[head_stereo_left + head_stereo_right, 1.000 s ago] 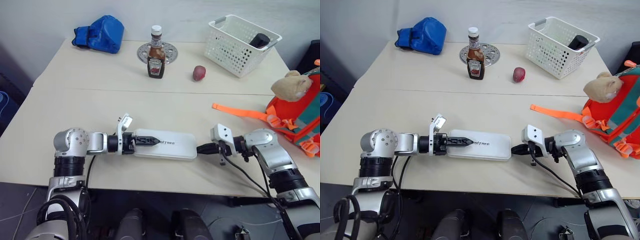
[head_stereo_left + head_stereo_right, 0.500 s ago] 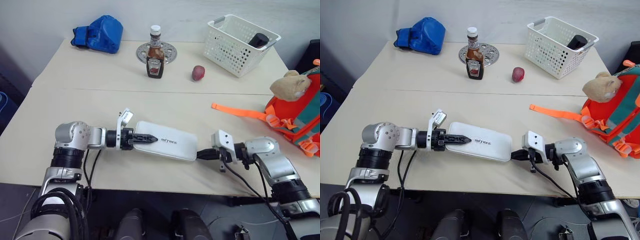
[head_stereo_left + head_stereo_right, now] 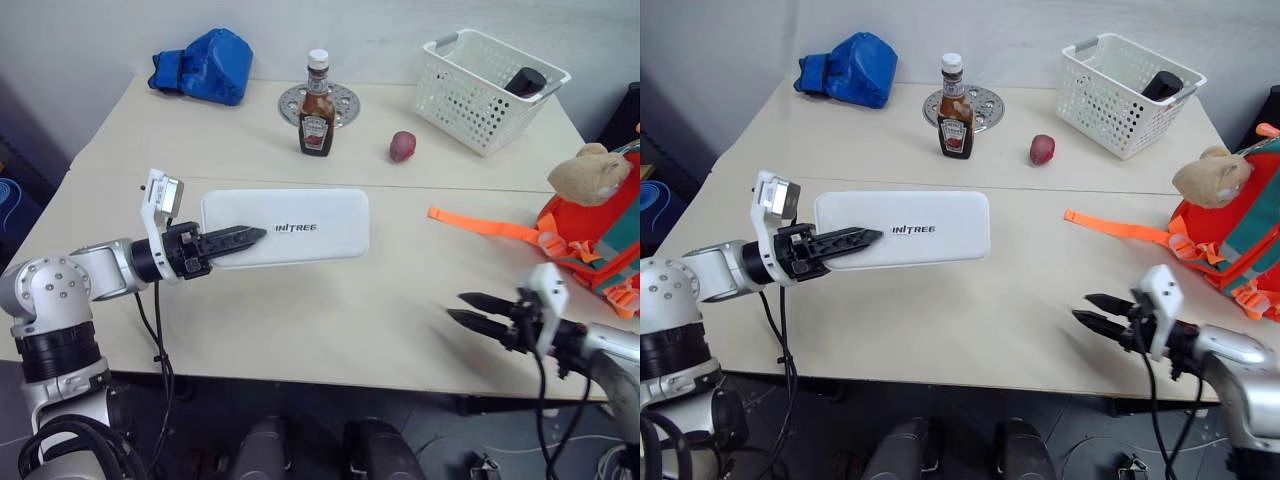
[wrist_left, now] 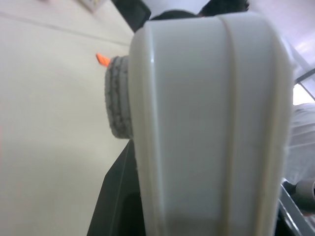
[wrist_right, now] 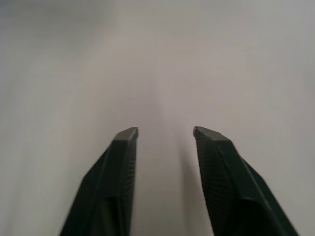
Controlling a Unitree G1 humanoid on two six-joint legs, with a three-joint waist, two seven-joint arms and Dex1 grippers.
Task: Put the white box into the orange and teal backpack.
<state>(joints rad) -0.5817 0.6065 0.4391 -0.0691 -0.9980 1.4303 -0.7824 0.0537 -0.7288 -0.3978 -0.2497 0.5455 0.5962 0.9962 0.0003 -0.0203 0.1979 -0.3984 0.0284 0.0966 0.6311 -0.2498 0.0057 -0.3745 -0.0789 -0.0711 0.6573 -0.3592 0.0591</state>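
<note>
The white box (image 3: 285,227) is held clamped by the left gripper (image 3: 240,238), above the table (image 3: 330,310); the right gripper (image 3: 470,309) is apart, empty. Next, carrying toward the orange and teal backpack (image 3: 597,235) is needed.

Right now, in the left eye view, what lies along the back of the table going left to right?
blue fabric bundle → ketchup bottle → small red fruit → white perforated basket
</note>
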